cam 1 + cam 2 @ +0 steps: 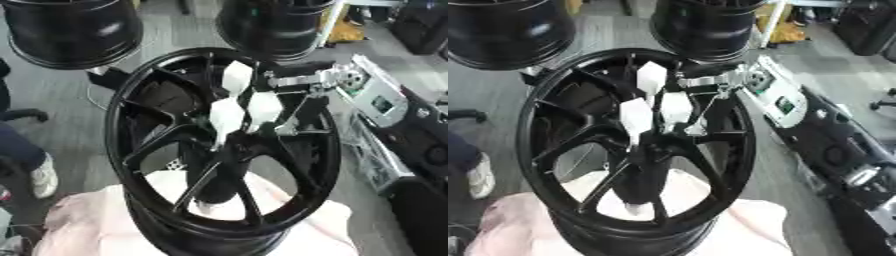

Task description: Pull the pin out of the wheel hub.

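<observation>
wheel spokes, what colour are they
Glossy black spokes of the wheel, clearest in the left eye view.

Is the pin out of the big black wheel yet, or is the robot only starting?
Only starting, it seems. The right hand has reached into the middle of the black wheel, its metal fingers beside the white-headed pins at the hub. The pins show there, but I can't tell whether one is gripped. Nothing pulled free shows. The pulling is left.
</observation>
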